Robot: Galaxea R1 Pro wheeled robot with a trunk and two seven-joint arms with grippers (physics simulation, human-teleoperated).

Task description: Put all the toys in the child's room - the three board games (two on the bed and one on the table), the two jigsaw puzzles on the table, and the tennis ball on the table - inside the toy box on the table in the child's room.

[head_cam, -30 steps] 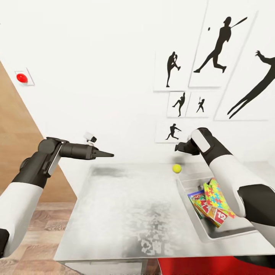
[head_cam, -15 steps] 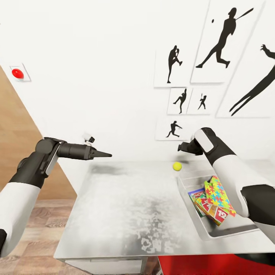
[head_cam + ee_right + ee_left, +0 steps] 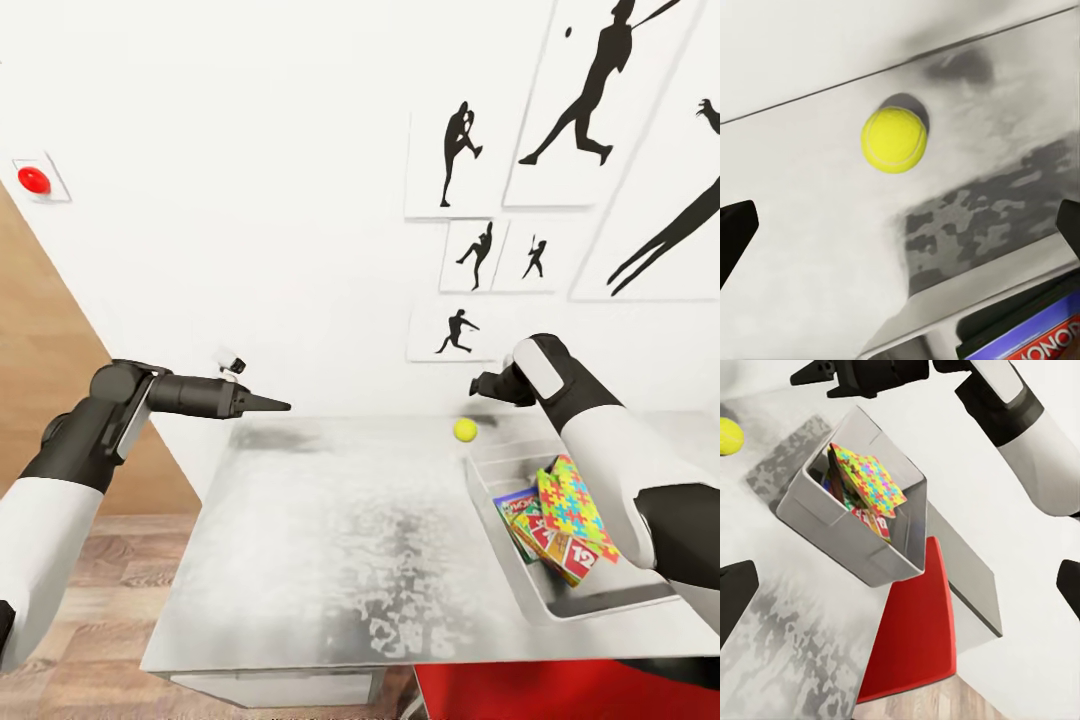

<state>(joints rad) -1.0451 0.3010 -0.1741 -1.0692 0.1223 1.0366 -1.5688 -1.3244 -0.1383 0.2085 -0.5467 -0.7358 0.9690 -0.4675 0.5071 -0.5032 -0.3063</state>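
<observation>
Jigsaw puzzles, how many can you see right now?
1 for sure: a jigsaw puzzle leaning in the toy box on top of the board games. A second may be hidden under it; I cannot tell.

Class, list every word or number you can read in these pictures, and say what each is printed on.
"ONOP", start and end cut off: blue board game in the toy box.
"12", sideways: red corner of a board game in the same box.
Other box printing is too small to read.

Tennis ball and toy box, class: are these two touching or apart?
Apart. In the right wrist view, bare table shows between the tennis ball and the toy box rim; the head view shows the same gap.
</observation>
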